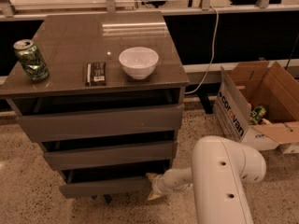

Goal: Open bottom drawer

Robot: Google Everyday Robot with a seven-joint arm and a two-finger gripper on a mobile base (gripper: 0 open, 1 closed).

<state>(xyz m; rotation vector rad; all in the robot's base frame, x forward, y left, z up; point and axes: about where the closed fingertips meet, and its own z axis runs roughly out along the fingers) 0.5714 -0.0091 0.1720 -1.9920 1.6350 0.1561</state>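
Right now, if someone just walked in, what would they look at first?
Probably the big white robot arm at the bottom right, with its hand at the right end of the bottom drawer. Next comes the white bowl on the cabinet top, with a dark packet beside it and a green can near the left edge. An open cardboard box stands off to the right.

It looks like an office or a test lab; the floor (28,171) is hard and speckled; an open cardboard box (243,120) of odds and ends sits on it; a loose cable (214,36) hangs down a dark panel; a grey drawer unit (103,120) stands alone; the robot's gripper (152,189) is at the right end of the bottom drawer (105,186).
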